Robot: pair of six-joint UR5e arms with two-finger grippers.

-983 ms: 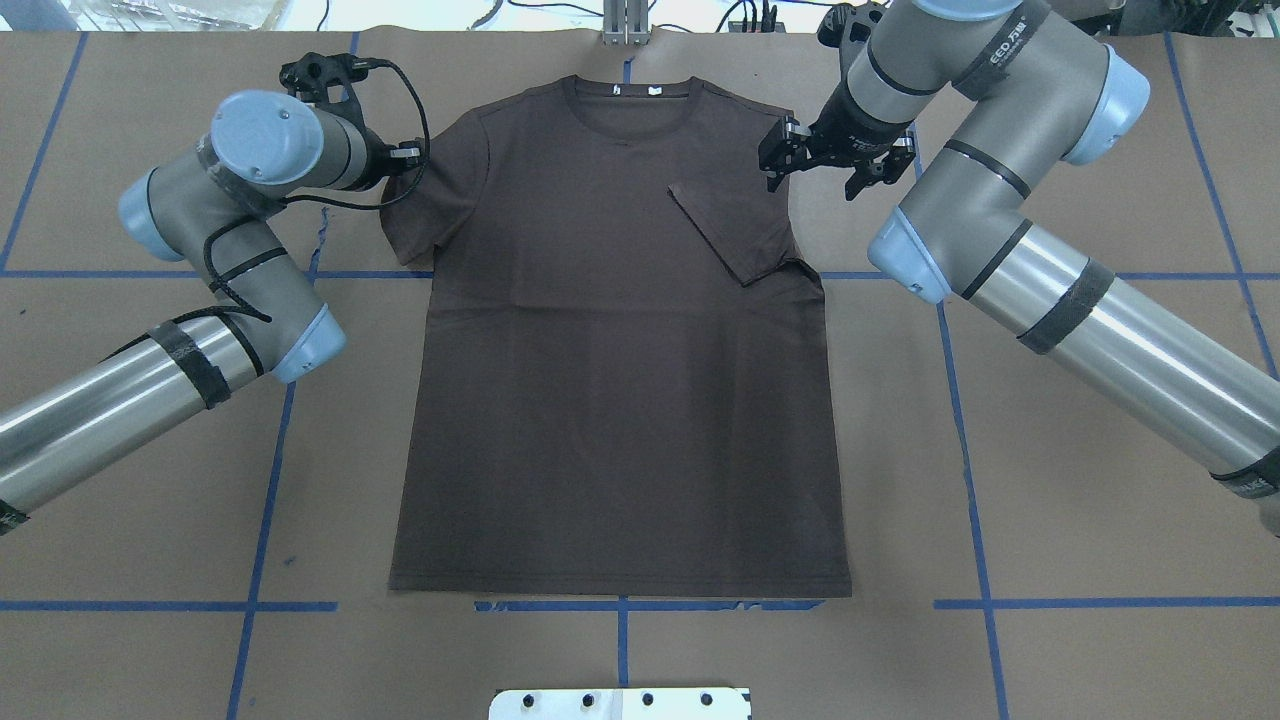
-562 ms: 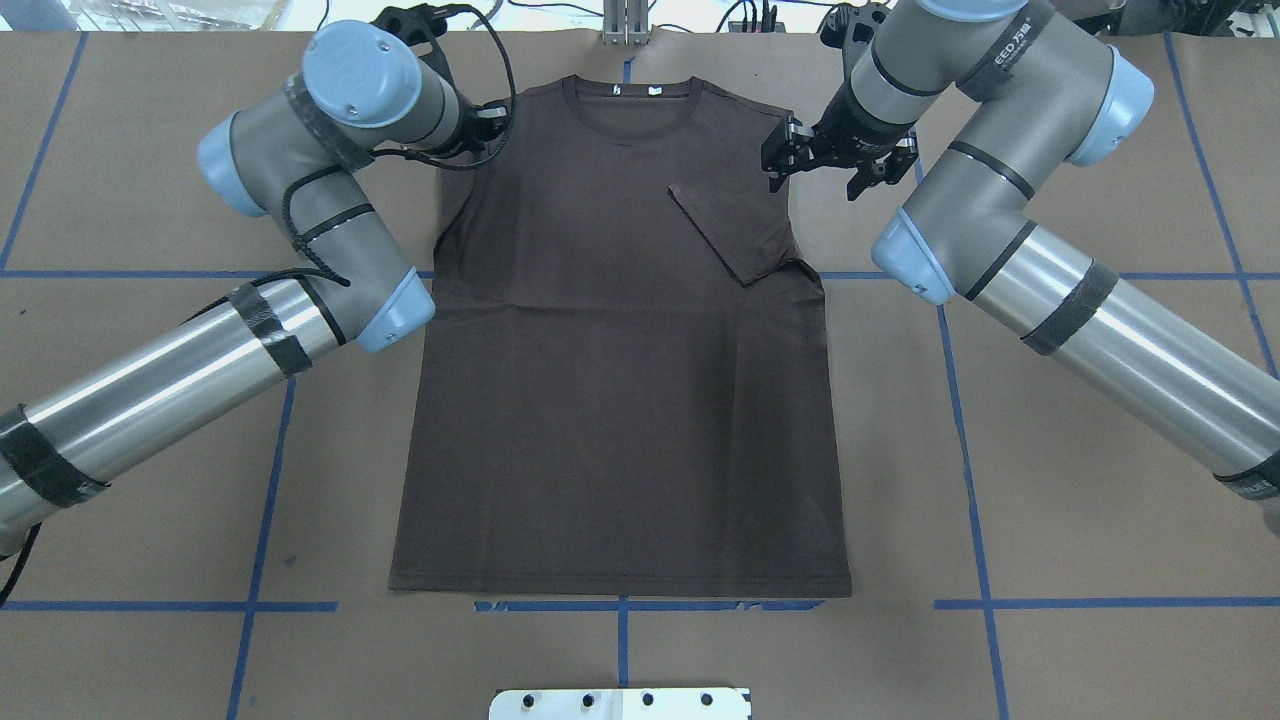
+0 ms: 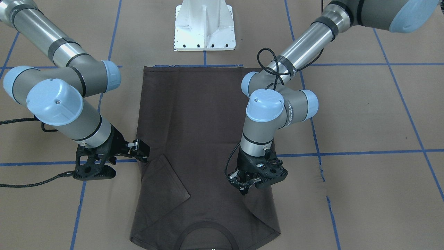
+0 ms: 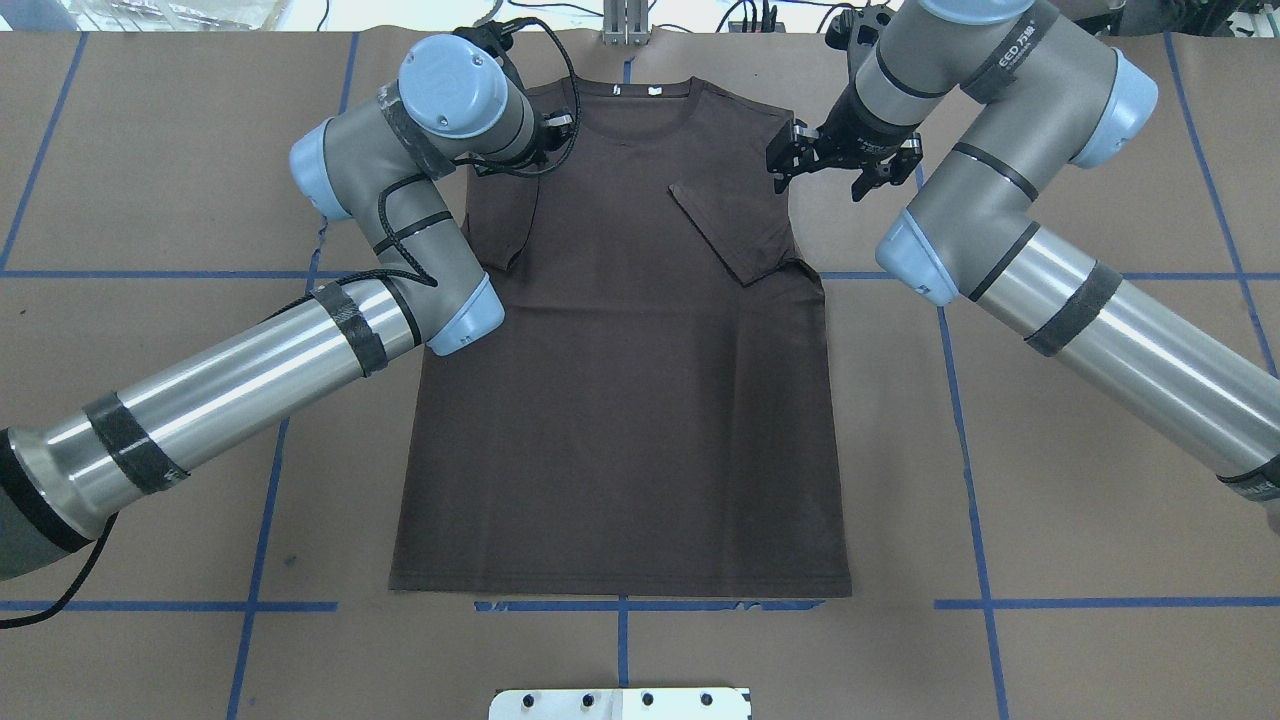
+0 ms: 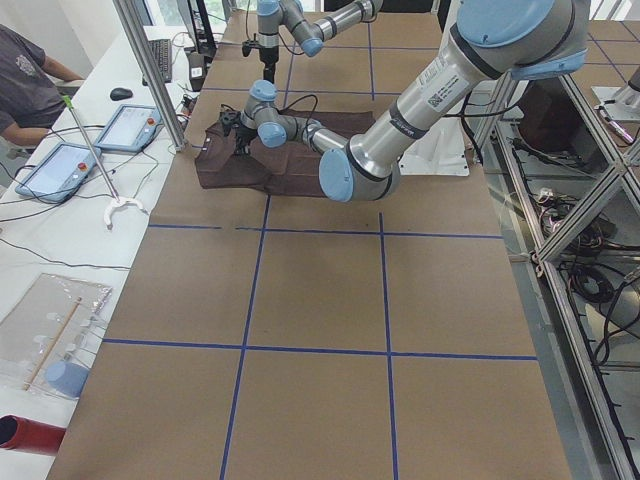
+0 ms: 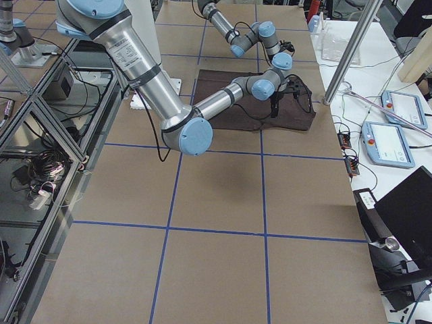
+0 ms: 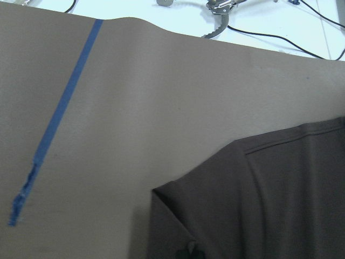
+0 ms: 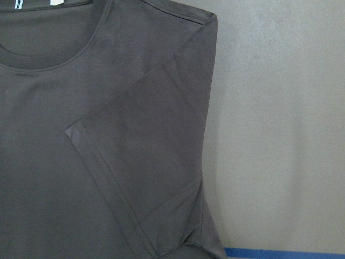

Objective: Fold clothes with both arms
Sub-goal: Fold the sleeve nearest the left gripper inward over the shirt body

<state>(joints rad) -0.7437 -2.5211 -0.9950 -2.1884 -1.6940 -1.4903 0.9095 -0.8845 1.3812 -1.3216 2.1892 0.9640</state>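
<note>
Shirt: the dark brown-grey short-sleeved T-shirt (image 4: 620, 400) lay flat and face up, mid-way across the brown paper-covered worktop (image 4: 1100, 420), with its collar away from the robot's base.
Right sleeve: the right sleeve (image 4: 735, 225) was folded in across the chest and lying flat. Done, by the look of it.
Right tool: the black two-finger right tool (image 4: 820, 170) hovered just beside that shoulder, fingers apart and holding nothing.
Left sleeve: the left sleeve (image 4: 505, 225) was turned inward over the chest.
Left tool: the left tool (image 3: 244, 187) sat low over the shirt, fingers drawn together and apparently pinching sleeve cloth.
Remaining: the sleeve release, then the body folds. The body lay full length and unfolded.
</note>
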